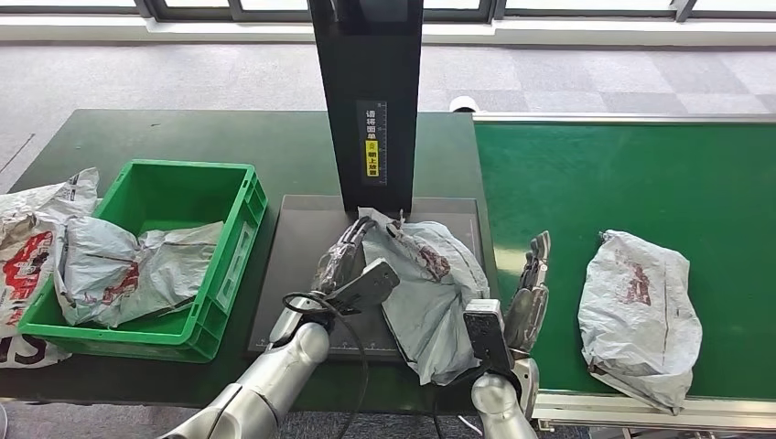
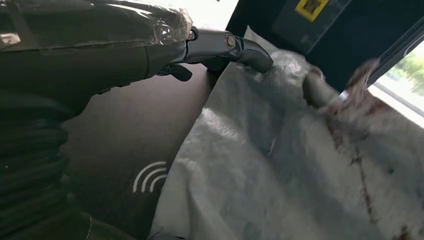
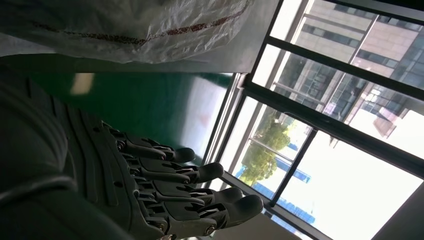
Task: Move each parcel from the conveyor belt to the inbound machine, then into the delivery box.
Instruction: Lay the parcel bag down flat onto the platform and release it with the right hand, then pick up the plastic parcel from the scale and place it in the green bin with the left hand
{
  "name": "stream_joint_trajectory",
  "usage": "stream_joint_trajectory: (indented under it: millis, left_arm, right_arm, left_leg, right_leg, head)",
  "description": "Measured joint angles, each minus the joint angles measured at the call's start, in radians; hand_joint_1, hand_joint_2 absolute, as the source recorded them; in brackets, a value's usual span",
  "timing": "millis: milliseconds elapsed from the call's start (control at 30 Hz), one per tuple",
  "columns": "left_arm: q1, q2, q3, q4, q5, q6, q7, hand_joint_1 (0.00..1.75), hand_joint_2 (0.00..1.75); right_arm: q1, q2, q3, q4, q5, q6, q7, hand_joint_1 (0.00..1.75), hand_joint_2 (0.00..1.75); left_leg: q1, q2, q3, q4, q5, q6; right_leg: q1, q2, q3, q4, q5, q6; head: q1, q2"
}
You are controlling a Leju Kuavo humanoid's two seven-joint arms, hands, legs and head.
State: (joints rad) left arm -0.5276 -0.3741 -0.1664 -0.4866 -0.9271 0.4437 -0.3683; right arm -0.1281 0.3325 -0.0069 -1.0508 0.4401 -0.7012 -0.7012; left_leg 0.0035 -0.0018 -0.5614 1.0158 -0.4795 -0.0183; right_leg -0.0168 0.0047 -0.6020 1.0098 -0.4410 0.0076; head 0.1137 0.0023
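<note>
A grey plastic parcel with red print lies on the dark scanning plate of the inbound machine, below its black column. My left hand is at the parcel's left edge. In the left wrist view its fingers lie along the top of the parcel's edge, not pinching it. My right hand stands just right of the parcel with fingers straight and apart, holding nothing. A second grey parcel lies on the green conveyor belt.
A green delivery box stands left of the plate with grey parcels inside. More parcels lie outside its left wall. The dark green table extends behind the box. Windows line the far side.
</note>
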Motion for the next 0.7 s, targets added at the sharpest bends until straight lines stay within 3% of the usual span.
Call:
stream_joint_trajectory:
  millis: [33,167,367,700]
  left_arm:
    - [-0.002,-0.001,-0.004,0.016,-0.013,-0.006,0.016,0.04,1.75]
    - [-0.003,-0.005,-0.069,0.061,-0.046,-0.037,0.095,1.75,1.75]
    - [-0.013,-0.006,-0.189,0.091,-0.046,-0.023,0.140,1.75,1.75]
    - [-0.028,-0.005,-0.238,0.116,-0.038,0.027,0.124,1.75,1.75]
  right_arm:
    - [0.000,0.000,0.004,-0.003,-0.003,0.000,0.000,0.00,0.00]
    - [0.001,-0.002,0.026,-0.016,-0.010,0.000,0.000,0.00,0.00]
    - [0.002,-0.003,0.044,-0.025,-0.012,0.000,0.000,0.00,0.00]
    - [0.005,-0.008,0.048,-0.029,-0.016,0.002,0.000,0.00,0.00]
  left_leg:
    - [0.000,0.000,0.000,0.000,0.000,0.000]
    - [0.000,-0.001,0.000,0.000,0.000,0.000]
    - [0.000,-0.002,0.000,0.000,0.000,0.001]
    - [0.000,-0.002,0.001,0.000,0.001,0.001]
  right_leg:
    - [0.000,0.000,0.000,0.000,0.000,0.000]
    - [0.000,-0.001,0.001,0.000,0.000,0.000]
    - [-0.001,-0.002,0.002,0.000,0.000,0.000]
    - [-0.001,-0.002,0.002,0.000,0.000,0.000]
  head:
    - [0.000,0.000]
    - [0.000,0.000]
    - [0.000,0.000]
    - [0.000,0.000]
